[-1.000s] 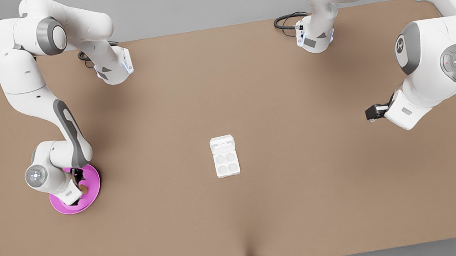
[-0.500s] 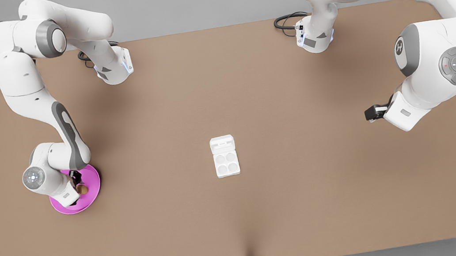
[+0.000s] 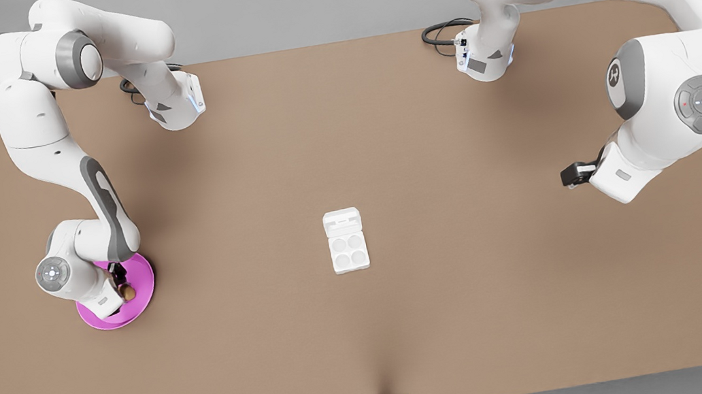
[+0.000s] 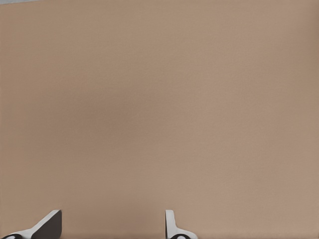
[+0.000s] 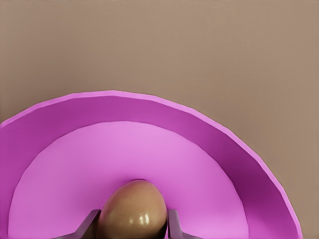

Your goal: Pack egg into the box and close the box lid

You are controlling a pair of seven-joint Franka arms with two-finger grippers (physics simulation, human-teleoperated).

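Right gripper (image 5: 132, 226) on the egg (image 5: 133, 209), carton waiting open.
Seen from the right wrist, its jaws sit clamped on either side of the egg (tan-brown, glossy), which rests on the pink plate (image 3: 140, 297) at the front view's left. Mid-table (image 3: 386, 151), the box (image 3: 349, 252) lies with its box lid (image 3: 341, 222) folded back, cups bare. Well apart, at the front view's right, the left gripper (image 4: 112, 226) hovers over bare table, jaws apart.

The egg (image 5: 133, 209) is glossy tan-brown, lying on a magenta-pink plate (image 5: 199, 149) with a darker rim. The box (image 3: 348, 249) and its box lid (image 3: 341, 220) are plain white. The worktop (image 3: 472, 276) is flat, unpatterned brown. Both arms are white with grey joints.
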